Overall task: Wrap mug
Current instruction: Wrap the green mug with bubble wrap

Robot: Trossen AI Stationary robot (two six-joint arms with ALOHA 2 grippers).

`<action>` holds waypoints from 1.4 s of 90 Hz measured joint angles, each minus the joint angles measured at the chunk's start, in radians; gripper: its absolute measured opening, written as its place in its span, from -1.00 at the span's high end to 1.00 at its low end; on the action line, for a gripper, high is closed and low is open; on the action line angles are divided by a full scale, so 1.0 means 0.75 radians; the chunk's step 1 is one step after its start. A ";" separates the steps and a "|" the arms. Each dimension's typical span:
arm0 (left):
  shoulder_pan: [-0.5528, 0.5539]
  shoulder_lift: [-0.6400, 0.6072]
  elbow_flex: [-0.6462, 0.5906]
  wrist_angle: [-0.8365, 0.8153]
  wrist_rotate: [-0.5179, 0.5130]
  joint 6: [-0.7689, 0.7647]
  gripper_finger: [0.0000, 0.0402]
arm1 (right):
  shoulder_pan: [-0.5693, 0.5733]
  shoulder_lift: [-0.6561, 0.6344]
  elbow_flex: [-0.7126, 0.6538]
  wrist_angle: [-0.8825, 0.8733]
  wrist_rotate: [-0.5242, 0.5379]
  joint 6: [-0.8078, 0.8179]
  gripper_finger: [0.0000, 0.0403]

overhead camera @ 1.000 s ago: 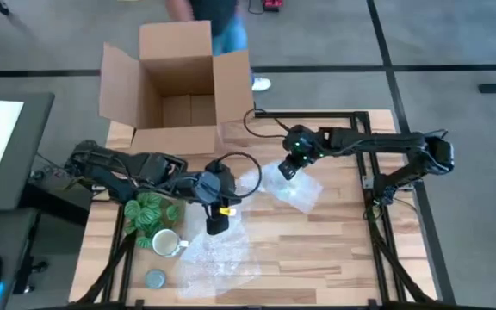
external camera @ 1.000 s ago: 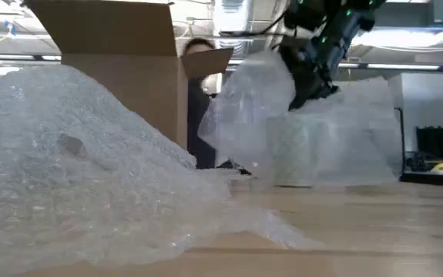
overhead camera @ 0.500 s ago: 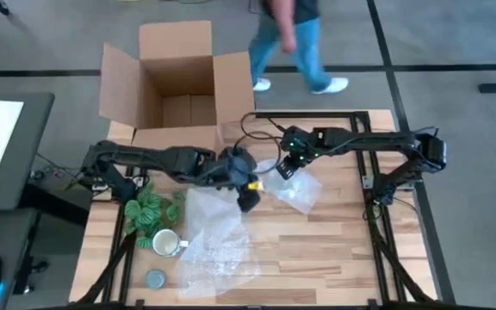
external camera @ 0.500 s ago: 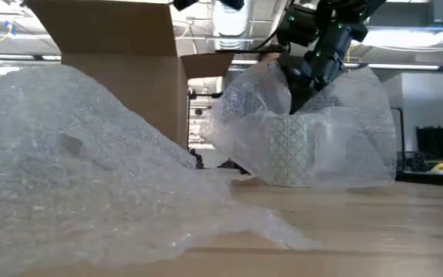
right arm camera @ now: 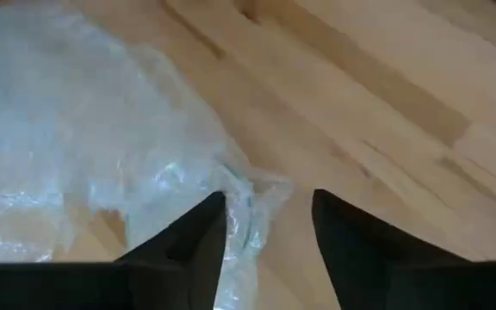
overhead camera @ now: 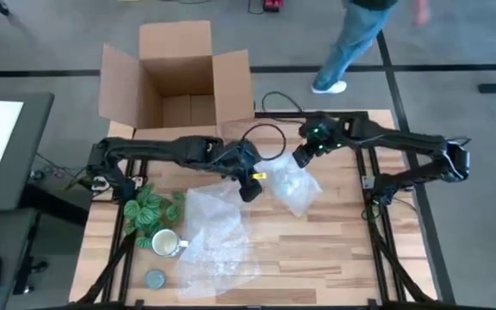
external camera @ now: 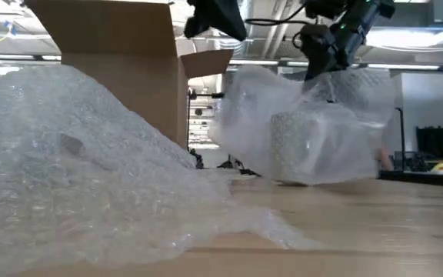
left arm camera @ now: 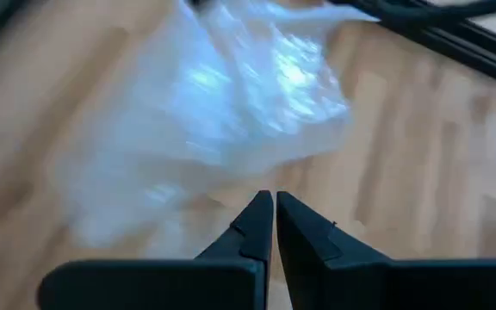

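Bubble wrap (overhead camera: 293, 184) needs tucking snugly around the bundle, the left gripper (overhead camera: 250, 191) pressed together, the right gripper (overhead camera: 301, 158) spread above.

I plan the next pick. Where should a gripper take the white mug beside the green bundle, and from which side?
Probably by the rim, from straight above. The mug stands upright with its mouth open upward, so one finger can go inside. Avoid its side toward the bubble wrap sheet, where the handle points.
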 joint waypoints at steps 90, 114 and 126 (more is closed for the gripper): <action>0.227 0.336 -0.224 0.987 0.116 -0.111 1.00 | 0.434 -0.098 -0.225 0.198 -0.126 0.221 0.34; 0.259 0.347 -0.224 0.985 0.029 -0.162 1.00 | 0.338 -0.106 -0.456 0.229 -0.077 0.336 0.45; 0.261 0.360 -0.226 0.941 -0.050 -0.154 1.00 | 0.333 -0.104 -0.517 0.232 -0.107 0.323 0.45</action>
